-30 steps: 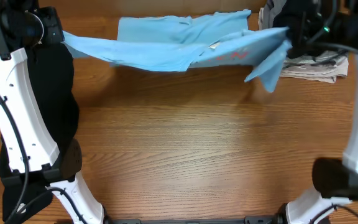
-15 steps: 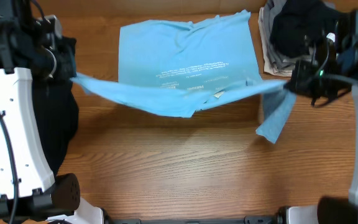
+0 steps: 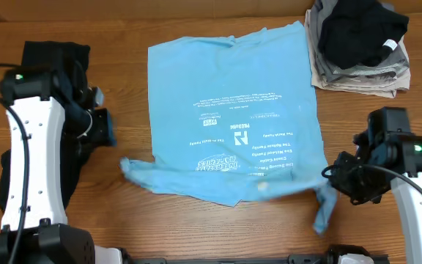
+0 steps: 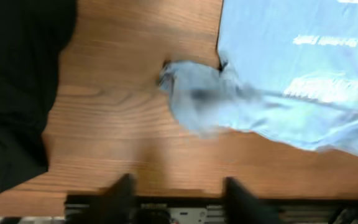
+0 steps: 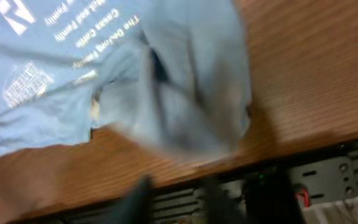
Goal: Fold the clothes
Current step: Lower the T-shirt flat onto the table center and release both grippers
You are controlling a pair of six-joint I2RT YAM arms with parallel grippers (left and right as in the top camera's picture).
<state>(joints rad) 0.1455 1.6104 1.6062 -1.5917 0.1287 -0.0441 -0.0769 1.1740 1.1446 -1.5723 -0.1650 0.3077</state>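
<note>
Moved: T-shirt point(image 3: 233, 110), stretched mid-air before, now lies spread on the table point(image 3: 196, 227).
Pincers: left gripper point(image 4: 179, 199) and right gripper point(image 5: 176, 199) both apart, empty.
Next: you should flatten the bunched sleeves point(image 3: 134, 170) before folding.

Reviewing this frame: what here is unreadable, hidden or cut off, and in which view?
- T-shirt small lettering: too small overhead, smeared in the left wrist view, partly readable in the right.
- Black garment: overhead, the left arm covers much of it; the left wrist view's edge cuts it off.
- Right end effector: motion blur in the right wrist view leaves the finger outlines vague.
- Folded stack: overhead, a dark garment on top hides the lower pieces.
</note>
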